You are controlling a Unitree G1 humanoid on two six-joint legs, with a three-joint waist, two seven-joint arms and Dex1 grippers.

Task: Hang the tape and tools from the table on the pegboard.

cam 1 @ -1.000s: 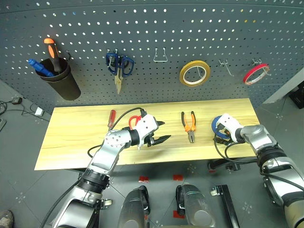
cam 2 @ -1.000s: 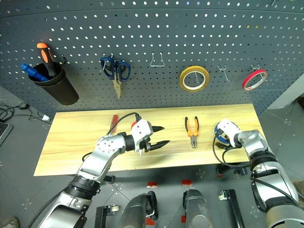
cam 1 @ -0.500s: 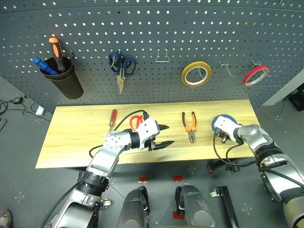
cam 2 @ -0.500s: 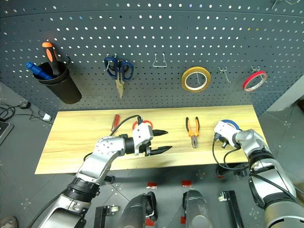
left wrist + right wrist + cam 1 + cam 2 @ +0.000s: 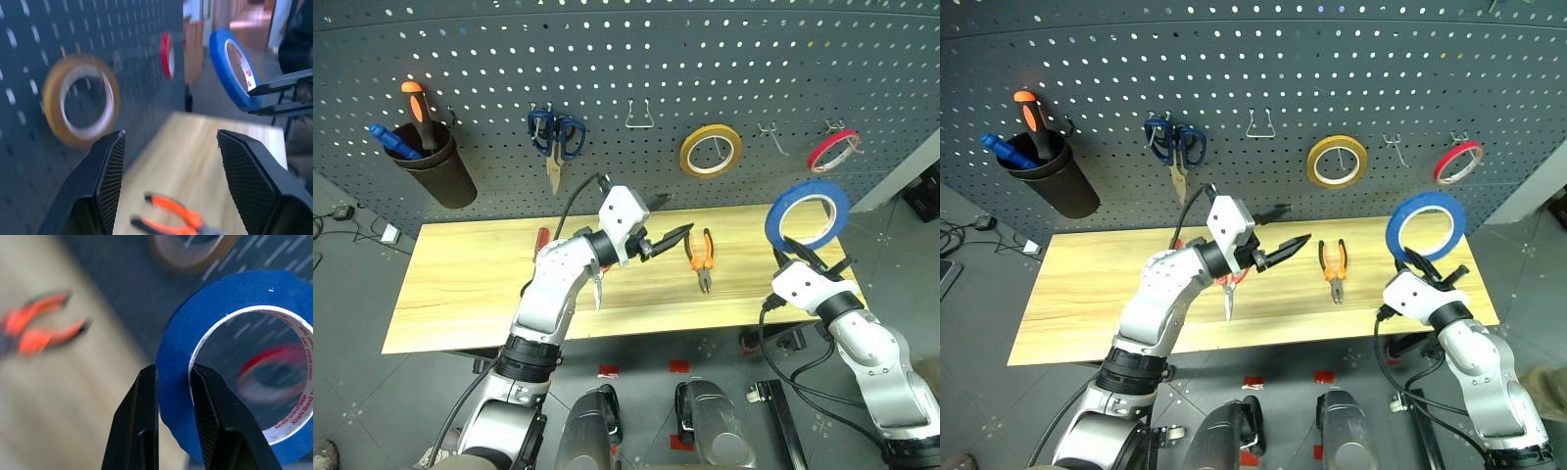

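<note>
My right gripper (image 5: pixel 173 371) is shut on the lower rim of the blue tape (image 5: pixel 808 210), holding the ring upright in the air before the pegboard (image 5: pixel 607 59), off the table's right end. The left gripper (image 5: pixel 170 134) hovers open and empty above the middle of the table (image 5: pixel 460 284), pointing at the board. The orange-and-black pliers (image 5: pixel 703 260) lie on the table just right of it. The red-handled scissors (image 5: pixel 598 286) and the red screwdriver (image 5: pixel 541 237) lie under my left arm, partly hidden.
On the pegboard hang a yellow tape ring (image 5: pixel 712 150), a red tape ring (image 5: pixel 833 149), blue-handled scissors (image 5: pixel 556 137) and a black cup (image 5: pixel 435 164) holding an orange-handled screwdriver. Bare hooks (image 5: pixel 641 115) (image 5: pixel 773 133) sit between them.
The right gripper shut on the blue tape and lifted it off the table, up and back. The left gripper rose and tilted up toward the pegboard, still open and empty.
</note>
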